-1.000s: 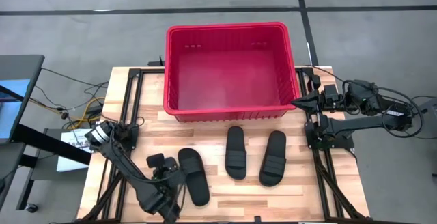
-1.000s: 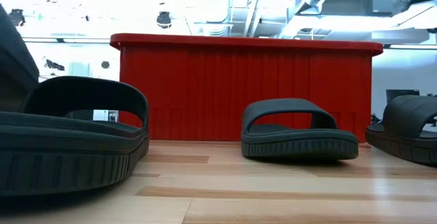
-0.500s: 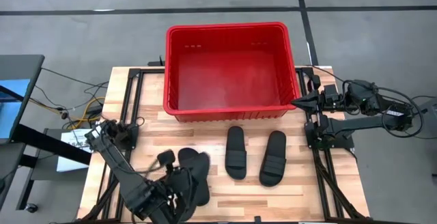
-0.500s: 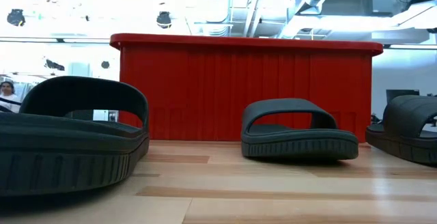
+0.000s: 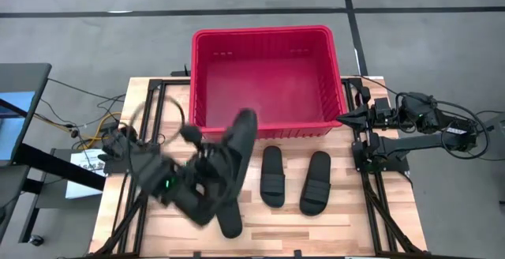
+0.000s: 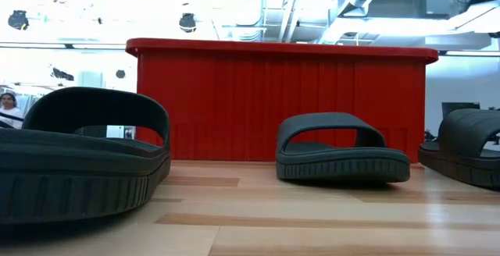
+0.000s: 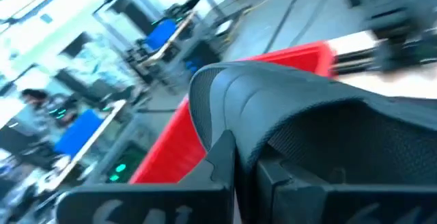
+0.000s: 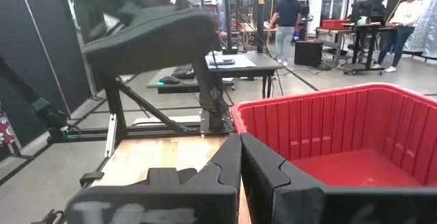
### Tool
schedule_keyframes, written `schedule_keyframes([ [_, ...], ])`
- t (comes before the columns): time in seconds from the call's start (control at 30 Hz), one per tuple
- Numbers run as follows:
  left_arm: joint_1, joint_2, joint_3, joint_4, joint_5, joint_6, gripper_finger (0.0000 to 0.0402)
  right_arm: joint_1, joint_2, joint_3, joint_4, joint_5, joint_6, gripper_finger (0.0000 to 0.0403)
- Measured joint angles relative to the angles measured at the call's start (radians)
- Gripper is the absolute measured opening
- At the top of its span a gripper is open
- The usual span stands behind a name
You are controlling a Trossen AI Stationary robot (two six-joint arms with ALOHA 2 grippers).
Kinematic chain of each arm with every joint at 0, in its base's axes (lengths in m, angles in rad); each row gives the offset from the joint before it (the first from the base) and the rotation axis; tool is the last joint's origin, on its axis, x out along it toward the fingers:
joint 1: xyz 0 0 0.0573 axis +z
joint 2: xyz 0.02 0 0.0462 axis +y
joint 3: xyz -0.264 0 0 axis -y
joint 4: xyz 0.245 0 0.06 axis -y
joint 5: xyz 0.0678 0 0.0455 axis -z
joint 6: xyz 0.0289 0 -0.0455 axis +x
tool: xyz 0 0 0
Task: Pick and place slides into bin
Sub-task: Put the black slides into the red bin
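Note:
The red bin (image 5: pixel 267 77) stands at the table's far middle. My left gripper (image 5: pixel 211 163) is shut on a black slide (image 5: pixel 237 142), held in the air just near of the bin's near wall. The slide also shows in the right wrist view (image 8: pixel 150 36). Another slide (image 5: pixel 230 221) lies on its sole below the left arm, partly hidden by it. Two more slides (image 5: pixel 272 176) (image 5: pixel 317 182) lie side by side on their soles at the table's middle. My right gripper (image 5: pixel 346 118) is shut and empty at the bin's near right corner. My left gripper is shut on the slide's edge (image 7: pixel 254 138), which stands between its two fingers (image 7: pixel 222 159). Which part of the slide this is cannot be told. The slide is lifted clear of the table and tilted, its far end (image 5: pixel 248 118) over the bin's near rim.
Black frame rails (image 5: pixel 150 125) run along the table's left and right sides. The bin's inside (image 8: pixel 341 162) holds nothing that I can see. In the low view the three lying slides (image 6: pixel 78 162) (image 6: pixel 340 151) (image 6: pixel 469 154) stand before the bin's wall (image 6: pixel 281 100). People stand in the room beyond.
My left gripper has risen from the table's near left and swung up toward the bin, carrying a slide. That slide has been lifted clear of the table and tipped, its far end now at the bin's near rim. The other slides have stayed.

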Motion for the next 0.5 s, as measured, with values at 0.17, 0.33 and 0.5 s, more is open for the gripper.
schedule_keyframes([
  [0.17, 0.166, -0.052, 0.000, -0.008, 0.001, 0.078, 0.0000, 0.000, 0.000, 0.000, -0.001, -0.001, 0.000, 0.0000],
  [0.33, 0.341, -0.081, 0.000, -0.007, 0.048, 0.210, 0.0000, 0.000, 0.000, 0.000, -0.002, 0.000, 0.000, 0.0000],
  [0.5, 0.546, -0.078, 0.000, 0.019, 0.178, 0.366, 0.0001, 0.000, 0.000, 0.000, -0.002, -0.001, 0.000, 0.0000],
])
